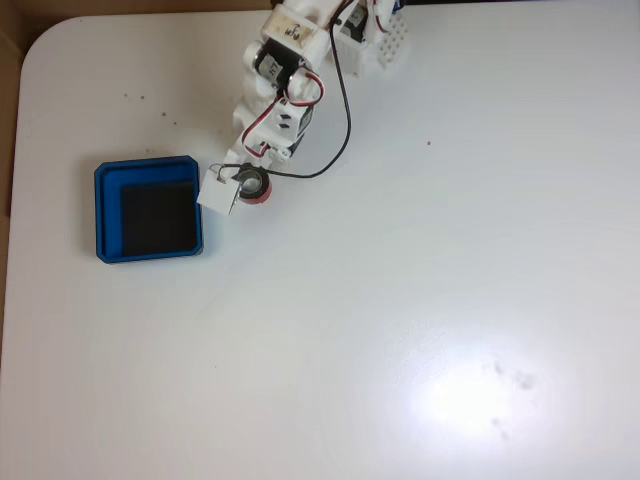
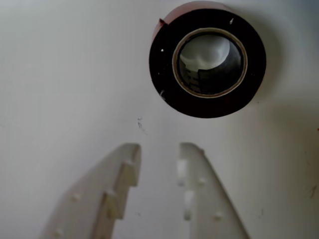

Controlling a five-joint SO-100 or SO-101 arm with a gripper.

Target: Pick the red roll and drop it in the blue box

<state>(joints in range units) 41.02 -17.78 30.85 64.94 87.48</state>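
Note:
The red roll (image 1: 255, 188) lies flat on the white table just right of the blue box (image 1: 106, 215), a shallow tray with a black floor. In the wrist view the red roll (image 2: 207, 62) shows its dark top face and pale hollow core, with a sliver of red side. It sits just beyond the fingertips and off to the right. My gripper (image 2: 158, 149) is open by a narrow gap, and only bare table shows between its white fingers (image 2: 119, 184). In the fixed view the gripper (image 1: 232, 188) hangs between the box and the roll.
The white arm (image 1: 285, 70) reaches down from the top edge of the fixed view, with a black cable (image 1: 345, 110) looping to its right. White table (image 1: 420, 300) stretches wide to the right and below. The table's rounded corner (image 1: 40, 45) is at the upper left.

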